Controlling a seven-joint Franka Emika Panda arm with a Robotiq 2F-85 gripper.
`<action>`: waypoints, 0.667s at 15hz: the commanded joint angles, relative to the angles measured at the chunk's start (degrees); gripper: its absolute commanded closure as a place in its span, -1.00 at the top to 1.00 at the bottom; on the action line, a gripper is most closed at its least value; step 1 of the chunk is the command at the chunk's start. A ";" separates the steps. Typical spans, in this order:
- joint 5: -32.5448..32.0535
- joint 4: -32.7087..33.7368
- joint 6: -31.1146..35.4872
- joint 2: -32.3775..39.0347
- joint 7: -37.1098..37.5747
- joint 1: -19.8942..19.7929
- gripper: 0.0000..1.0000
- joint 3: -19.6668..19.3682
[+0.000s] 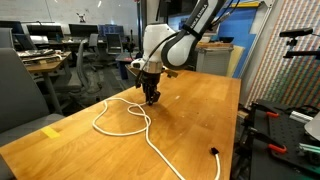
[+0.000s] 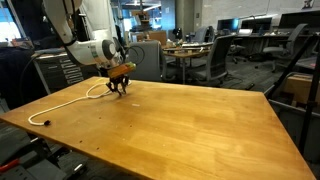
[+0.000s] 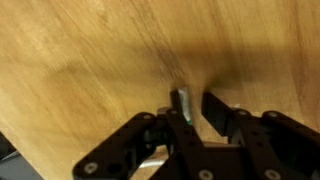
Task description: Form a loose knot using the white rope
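The arm point(image 1: 185, 45) reaches down over the far part of the table point(image 1: 200, 100), its gripper point(image 1: 151, 98) pointing straight down with the fingertips at the wood. The rope point(image 1: 96, 123) lies on the table: in an exterior view it makes 1 open loop on the near side of the gripper, runs up to the fingertips, then trails off toward the table's near edge, where 1 dark tip point(image 1: 214, 152) rests. In an exterior view the rope point(image 2: 62, 108) stretches from the gripper point(image 2: 117, 90) toward a table point(image 2: 200, 130) corner. In the wrist view the 2 fingers of the gripper point(image 3: 197, 100) stand close with a narrow gap, something pale beside 1 of them; I cannot tell whether they clamp the rope.
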 commanded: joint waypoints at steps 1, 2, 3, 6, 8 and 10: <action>-1.15 2.21 1.88 0.78 0.45 0.87 -0.84 -1.03; -1.02 2.51 1.65 0.69 0.43 0.75 -0.88 -1.09; -1.18 2.77 1.67 0.59 0.52 0.77 -0.92 -1.44; -0.11 4.66 -1.81 0.43 0.30 -0.24 -0.83 -2.06; -0.98 5.77 -4.63 -0.55 0.34 -0.59 -0.81 -4.45; -3.16 6.77 -7.70 -1.92 1.05 -1.08 -0.79 -9.10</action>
